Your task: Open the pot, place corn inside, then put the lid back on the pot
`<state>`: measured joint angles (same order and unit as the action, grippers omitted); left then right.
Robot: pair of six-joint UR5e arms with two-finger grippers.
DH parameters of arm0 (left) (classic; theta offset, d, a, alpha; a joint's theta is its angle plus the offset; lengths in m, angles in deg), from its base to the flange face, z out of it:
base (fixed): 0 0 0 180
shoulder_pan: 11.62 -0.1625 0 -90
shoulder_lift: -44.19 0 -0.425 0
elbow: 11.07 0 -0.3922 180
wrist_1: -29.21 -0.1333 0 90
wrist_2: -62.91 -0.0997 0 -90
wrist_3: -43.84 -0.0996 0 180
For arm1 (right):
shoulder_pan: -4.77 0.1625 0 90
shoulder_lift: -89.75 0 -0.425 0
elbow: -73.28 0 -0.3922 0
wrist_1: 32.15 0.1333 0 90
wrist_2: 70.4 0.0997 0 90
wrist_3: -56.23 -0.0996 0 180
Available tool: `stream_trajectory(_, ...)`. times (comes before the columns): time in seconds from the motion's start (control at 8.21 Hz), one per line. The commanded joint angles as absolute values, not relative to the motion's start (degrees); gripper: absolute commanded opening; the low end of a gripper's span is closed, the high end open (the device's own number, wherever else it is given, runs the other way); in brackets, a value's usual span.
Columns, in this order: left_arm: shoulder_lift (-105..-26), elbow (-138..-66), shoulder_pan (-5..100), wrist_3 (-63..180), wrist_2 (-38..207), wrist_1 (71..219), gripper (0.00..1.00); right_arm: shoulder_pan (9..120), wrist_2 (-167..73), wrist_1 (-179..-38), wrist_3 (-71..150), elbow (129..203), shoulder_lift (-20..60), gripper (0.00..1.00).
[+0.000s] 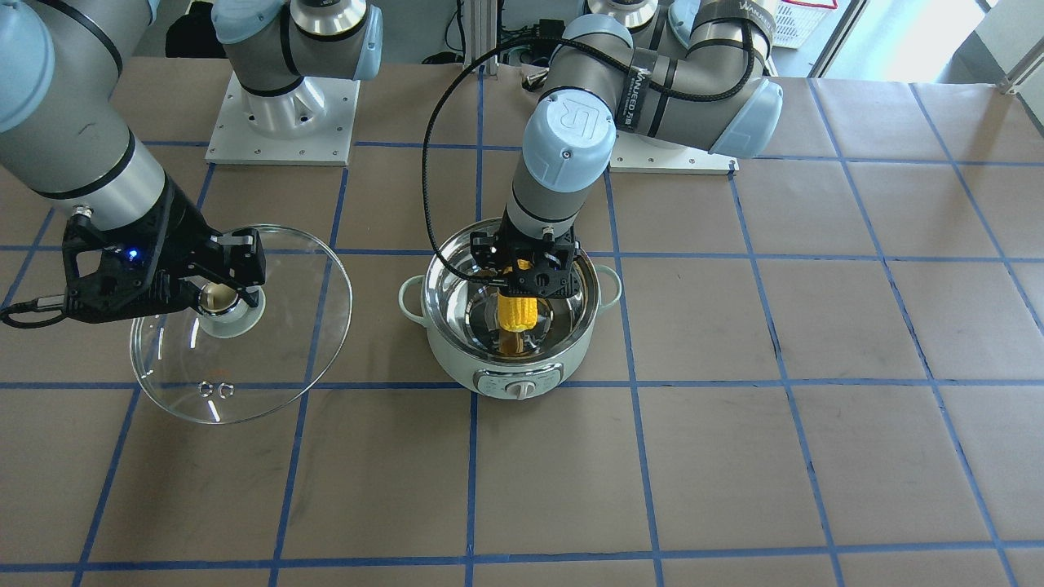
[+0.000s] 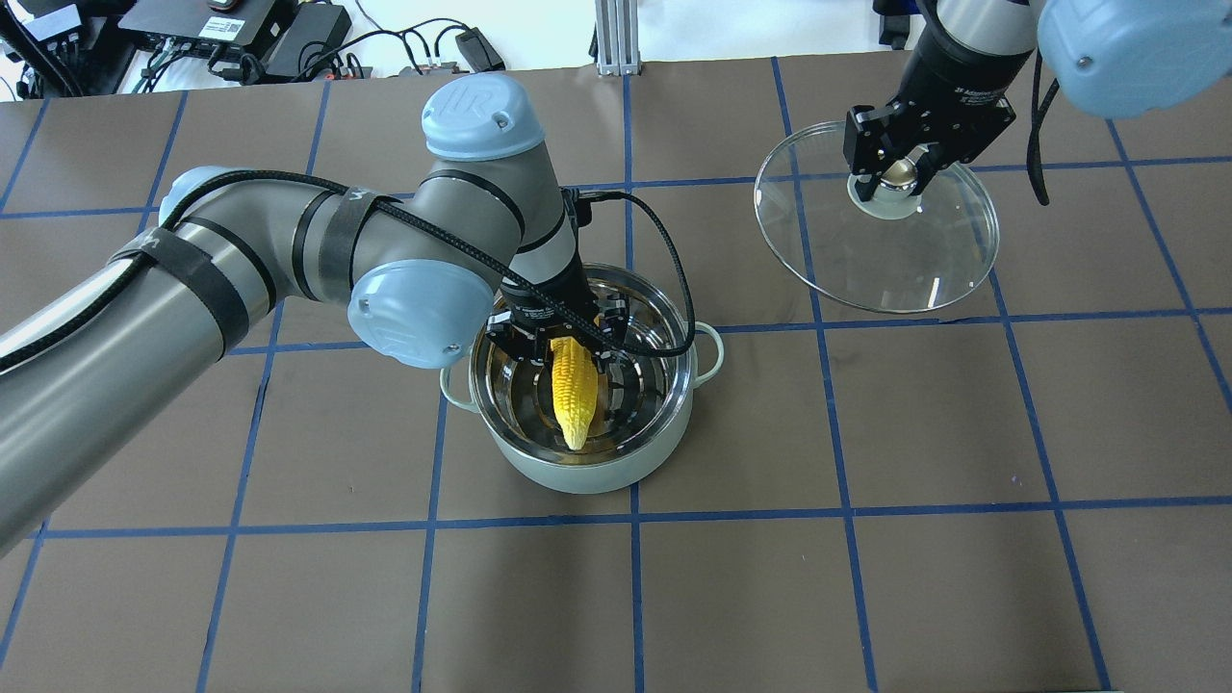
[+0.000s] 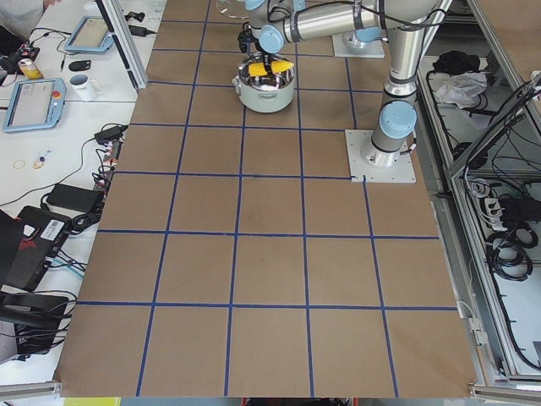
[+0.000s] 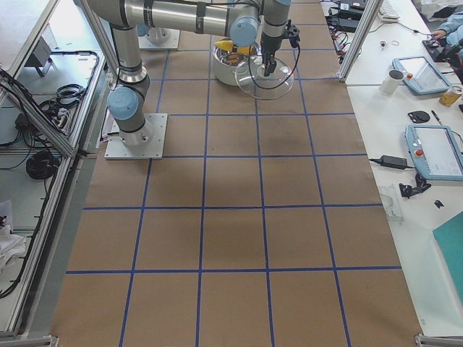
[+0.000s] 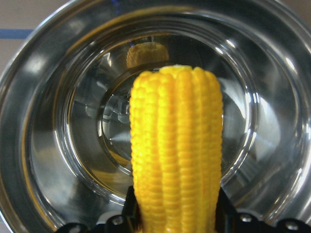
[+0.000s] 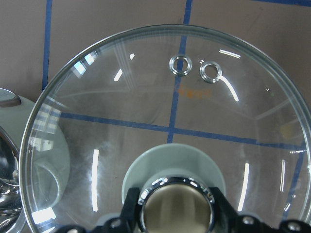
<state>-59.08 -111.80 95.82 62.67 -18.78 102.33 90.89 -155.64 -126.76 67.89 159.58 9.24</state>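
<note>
The mint-green pot (image 1: 457,363) stands open at mid-table, its steel inside bare; it also shows in the overhead view (image 2: 577,476). My left gripper (image 1: 534,277) is over the pot, opening around the thick end of the yellow corn (image 1: 517,311). The corn (image 2: 572,390) is about level at the pot's rim. The left wrist view shows the corn (image 5: 177,155) between the fingers. My right gripper (image 2: 900,173) is shut on the knob of the glass lid (image 2: 895,260). It holds the lid tilted, off to the pot's side.
The table is brown paper with a blue tape grid (image 1: 473,456). The two arm bases (image 1: 281,122) stand at the robot's edge. In the right wrist view the pot's handle (image 6: 7,99) shows through the left part of the lid (image 6: 146,111).
</note>
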Motion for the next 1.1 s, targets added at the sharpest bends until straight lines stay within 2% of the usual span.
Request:
stream_trajectory(0.0,-59.1,-111.4,95.9,62.8,-19.0,102.3,1.0,90.9,-155.4,-126.7,67.7,159.6,9.2,0.0)
stream_trajectory(0.49,-56.9,-108.9,94.2,61.7,-20.6,103.4,1.0,91.8,-156.0,-126.7,64.6,159.6,9.0,0.0)
stream_trajectory(0.97,-56.8,-97.1,86.0,50.6,-30.2,110.4,1.0,100.5,-156.4,-128.2,51.2,159.6,9.0,0.0)
